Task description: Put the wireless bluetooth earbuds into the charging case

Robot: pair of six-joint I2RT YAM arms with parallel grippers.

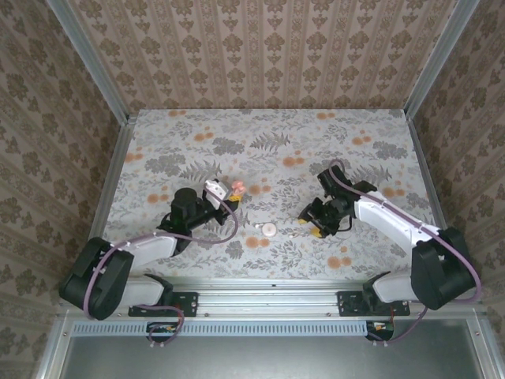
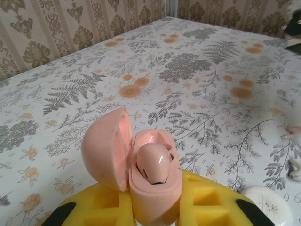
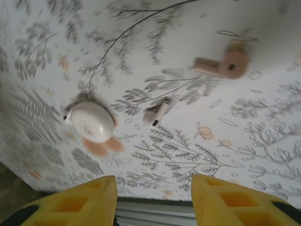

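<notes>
Count: charging case (image 2: 155, 200) x1, salmon-pink, lid (image 2: 106, 148) swung open toward the left in left wrist view. Earbuds x4: seated pink earbud (image 2: 153, 162) x1, sitting in the case's well w/ its rounded end up; loose pink earbud (image 3: 221, 66) x1 and whitish earbuds x2, all lying on the table (image 1: 237, 126). White round puck (image 3: 91, 121) x1, flat on the table. Left gripper (image 2: 155, 209): yellow fingers (image 2: 94, 207) clamped on the case's lower half from both sides, case upright, opening facing the wrist cam. Top view puts this gripper and the case at centre-left of the table. Right gripper (image 3: 153, 188): jaws part open, nothing between them, no contact w/ any item, tips pointed down at the table. In right wrist view one whitish earbud lies just beside the puck, not touching; the loose pink earbud lies apart from both, further from the fingers. In top view the puck sits between the two grippers, nearer the front edge than the case.
</notes>
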